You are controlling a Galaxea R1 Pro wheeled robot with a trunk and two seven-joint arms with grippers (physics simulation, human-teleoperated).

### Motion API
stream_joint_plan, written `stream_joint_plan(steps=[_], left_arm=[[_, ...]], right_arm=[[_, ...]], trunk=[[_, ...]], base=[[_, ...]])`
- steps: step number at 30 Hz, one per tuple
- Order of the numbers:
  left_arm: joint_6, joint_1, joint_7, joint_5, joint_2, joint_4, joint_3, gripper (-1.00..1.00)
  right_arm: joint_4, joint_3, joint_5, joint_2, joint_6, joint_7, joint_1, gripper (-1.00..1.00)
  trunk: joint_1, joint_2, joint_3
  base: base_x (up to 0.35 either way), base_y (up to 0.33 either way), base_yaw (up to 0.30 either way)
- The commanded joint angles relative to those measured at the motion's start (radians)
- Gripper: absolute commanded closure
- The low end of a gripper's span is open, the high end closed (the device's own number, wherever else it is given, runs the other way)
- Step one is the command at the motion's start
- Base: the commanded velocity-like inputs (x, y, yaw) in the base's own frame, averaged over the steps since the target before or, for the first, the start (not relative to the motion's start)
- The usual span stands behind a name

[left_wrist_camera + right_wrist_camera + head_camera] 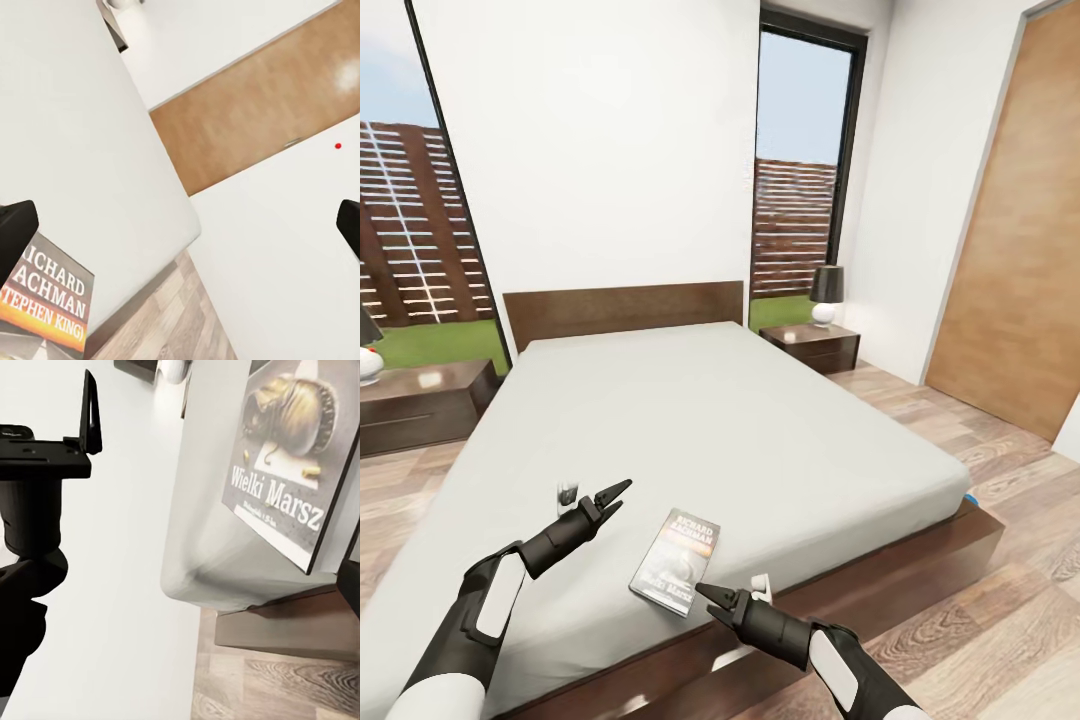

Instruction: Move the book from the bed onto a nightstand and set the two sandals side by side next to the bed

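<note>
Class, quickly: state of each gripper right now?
Left gripper: open, holding nothing, above the bed.
Right gripper: open, empty, beside the book.

Left nightstand (420, 400) and its lamp (368, 355) are cut by the frame edge — a blue scrap (969, 494) behind the bed (710, 420) corner is too hidden to tell.

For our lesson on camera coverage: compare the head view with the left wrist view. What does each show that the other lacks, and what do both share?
Head view alone: the headboard, two nightstands with lamps, the windows, the right tool just short of the book, and the left tool open over the mattress.

Left wrist view alone: the "Stephen King" line readable on the book's cover.

Both: the book, the bed, the wooden door and the plank floor.
</note>
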Motion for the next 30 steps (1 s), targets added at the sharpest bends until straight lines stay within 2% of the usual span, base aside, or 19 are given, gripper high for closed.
stream_joint_plan(steps=[1,16,30], left_arm=[[0.006,-0.001,-0.001,0.003,0.0,0.0,0.001,-1.0],[0.005,-0.001,-0.001,0.003,0.0,0.0,0.001,-1.0],[0.005,-0.001,-0.001,0.003,-0.006,0.0,0.0,-1.0]], right_arm=[[0.0,0.003,-0.009,0.0,0.008,-0.001,-0.001,-1.0],[0.0,0.003,-0.01,0.0,0.008,-0.001,-0.001,-1.0],[0.0,0.003,-0.009,0.0,0.008,-0.001,-0.001,-1.0]], trunk=[[0.0,0.0,-0.001],[0.0,0.0,-0.001],[0.054,-0.098,-0.045]], base=[[0.013,0.0,0.0],[0.002,0.0,0.0],[0.0,0.0,0.0]])
